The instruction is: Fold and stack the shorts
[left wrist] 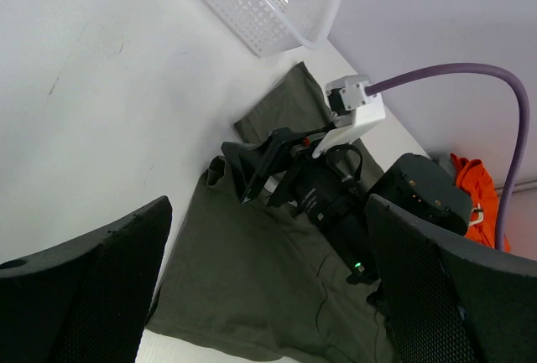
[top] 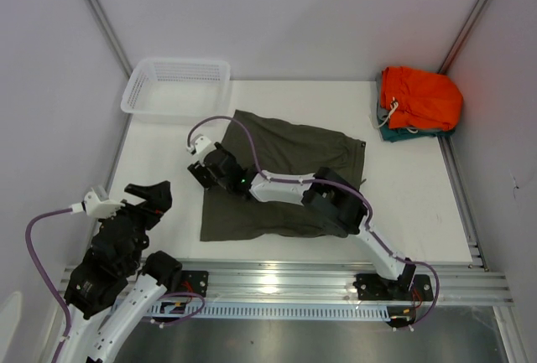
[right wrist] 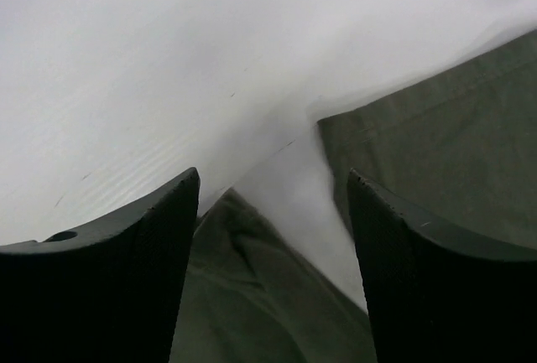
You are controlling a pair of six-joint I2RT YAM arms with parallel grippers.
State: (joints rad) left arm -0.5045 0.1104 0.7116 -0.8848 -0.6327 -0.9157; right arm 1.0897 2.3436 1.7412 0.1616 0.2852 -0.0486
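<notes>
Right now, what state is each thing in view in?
olive shorts: spread on the table, not held
right gripper: open over the shorts' left edge
left gripper: open, empty, off the cloth
basket: upright, empty
orange shorts: bundled on top of the teal garment

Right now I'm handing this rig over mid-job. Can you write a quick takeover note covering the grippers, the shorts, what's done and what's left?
Left gripper: open, empty, at the near-left, clear of the cloth.
Right gripper: open, holding nothing, low over the left edge of the shorts.
Shorts: flat mid-table, not folded yet. The left edge is uneven, with a gap of bare table showing.
Orange shorts lie on a teal garment in the far-right corner. The white basket is far left.
Done: no fold yet, only spread out.
Left: fold, then stack, likely on the far-right pile.
</notes>
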